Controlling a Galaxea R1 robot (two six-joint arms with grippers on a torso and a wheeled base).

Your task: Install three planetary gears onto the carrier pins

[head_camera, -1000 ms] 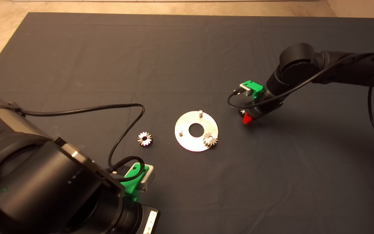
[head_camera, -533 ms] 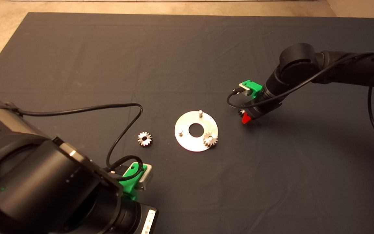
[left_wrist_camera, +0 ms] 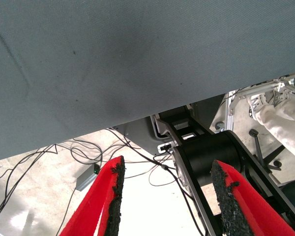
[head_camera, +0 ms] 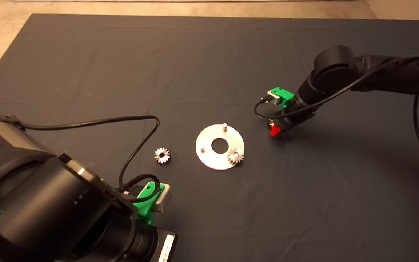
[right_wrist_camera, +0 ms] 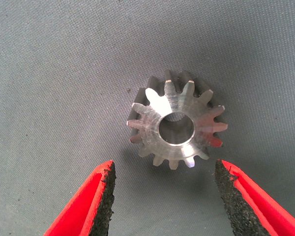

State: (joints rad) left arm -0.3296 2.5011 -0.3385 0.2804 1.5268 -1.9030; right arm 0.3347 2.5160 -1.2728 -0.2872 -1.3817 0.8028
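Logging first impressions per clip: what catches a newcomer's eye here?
The silver disc mid-mat, with one gear on a pin and two pins bare. Next, the right gripper, open over a gear right of the disc. A third gear lies left of it.

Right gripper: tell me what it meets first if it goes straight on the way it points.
Probably the loose gear lying flat on the mat. The right gripper is open and aimed down at it, fingers either side, not yet touching. How far above it is unclear.
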